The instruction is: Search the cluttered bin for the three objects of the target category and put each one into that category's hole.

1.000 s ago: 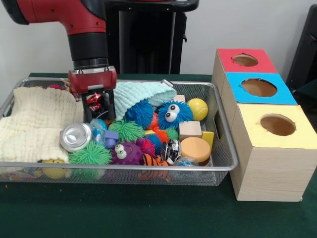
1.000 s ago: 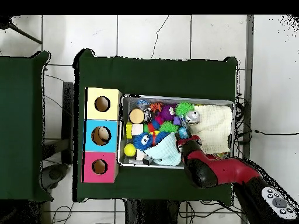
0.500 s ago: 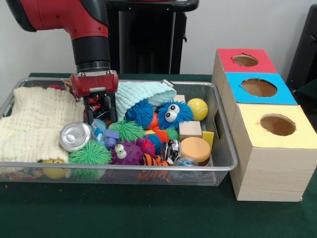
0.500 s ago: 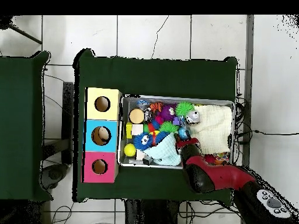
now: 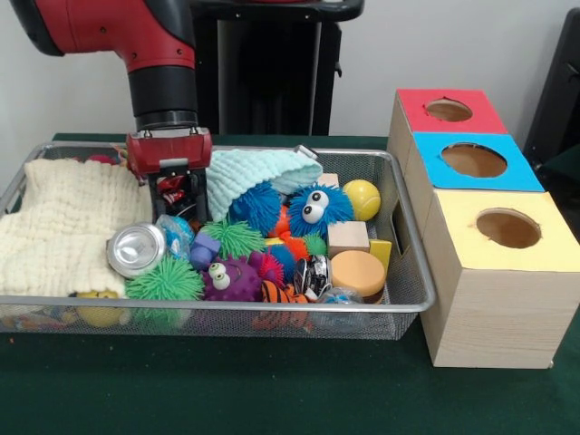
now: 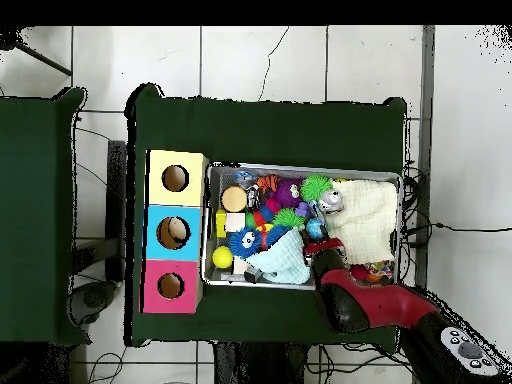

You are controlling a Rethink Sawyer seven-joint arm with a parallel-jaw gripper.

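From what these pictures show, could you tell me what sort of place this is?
Probably a robotics lab set up for sorting trials: a wire bin of toys on a green-covered table, three wooden boxes with coloured, holed tops, and loose cables across a tiled floor.

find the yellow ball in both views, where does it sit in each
Front view: yellow ball lies at the bin's far right corner, just right of the blue googly-eyed fuzzy toy.
Overhead view: yellow ball sits in the bin's lower left, near the blue box.
Shared landmark: the blue googly-eyed fuzzy toy, right beside the ball in both.
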